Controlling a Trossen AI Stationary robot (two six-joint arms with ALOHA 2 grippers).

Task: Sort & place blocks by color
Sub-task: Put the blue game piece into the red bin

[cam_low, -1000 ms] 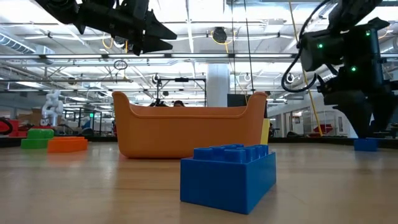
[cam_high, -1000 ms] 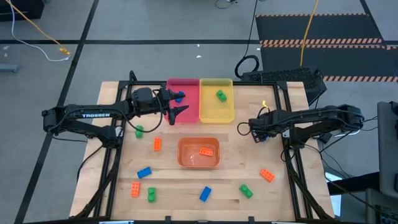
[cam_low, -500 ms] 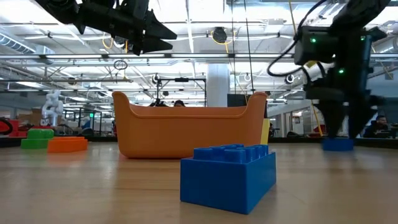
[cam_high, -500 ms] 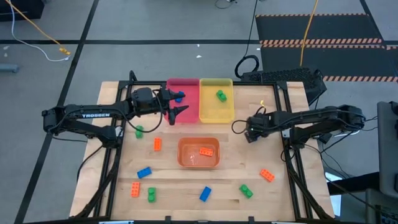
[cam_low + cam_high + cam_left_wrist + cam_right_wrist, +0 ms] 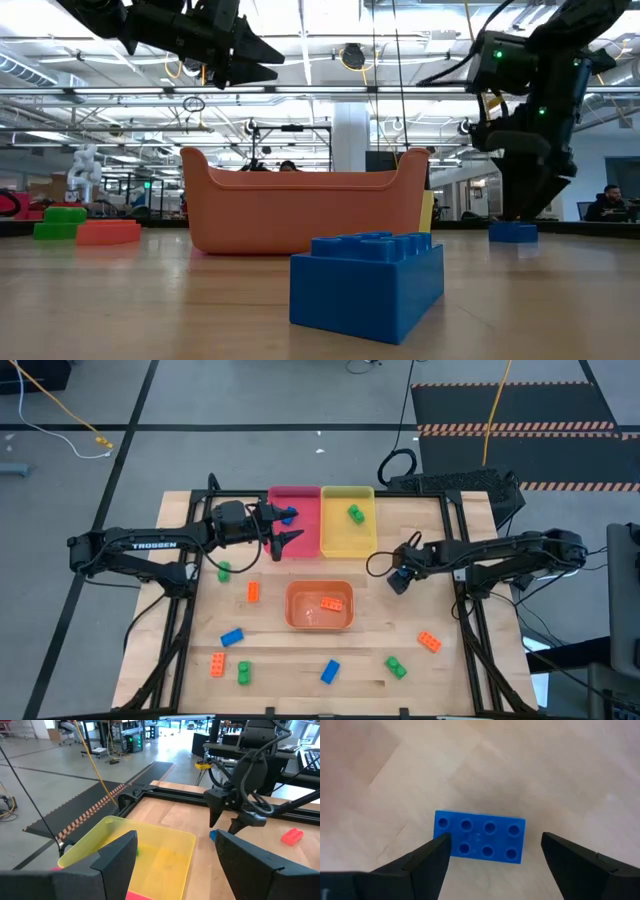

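Grey floor with taped lines and trailing cables surrounds a pale wooden bench point(image 5: 400, 620), and from where I stand the sorting looks only partly done.

At the bench's nine o'clock side, loose blocks wait: a green one point(image 5: 223, 571), an orange one point(image 5: 253, 592), then a blue point(image 5: 232, 637), an orange point(image 5: 217, 665) and a green point(image 5: 244, 674) toward seven o'clock. The left claw point(image 5: 283, 528) hangs over the near edge of the pink tray point(image 5: 305, 510) at about eleven o'clock, fingers spread moderately and holding nothing that I can see; a blue block point(image 5: 289, 515) lies in that tray just beside it, so pink seems to be the home for blue.

Next along, the yellow tray point(image 5: 348, 535) at twelve o'clock carries a green block point(image 5: 354, 513), and the orange tray point(image 5: 320, 606) at the centre holds an orange block point(image 5: 331, 603). Each colour appears to have its own tray, which would explain the layout. A blue block point(image 5: 330, 672) sits at six o'clock, a green one point(image 5: 396, 668) at five.

Toward two o'clock the right claw point(image 5: 398, 582) is low over the wood, spread wide, with a blue block point(image 5: 480, 836) lying flat, studs up, between its fingers point(image 5: 427, 862) and apparently untouched by either. I'd judge it is lined up to close on the block's short ends and carry it to the pink tray. An orange block point(image 5: 429, 642) rests at four o'clock.
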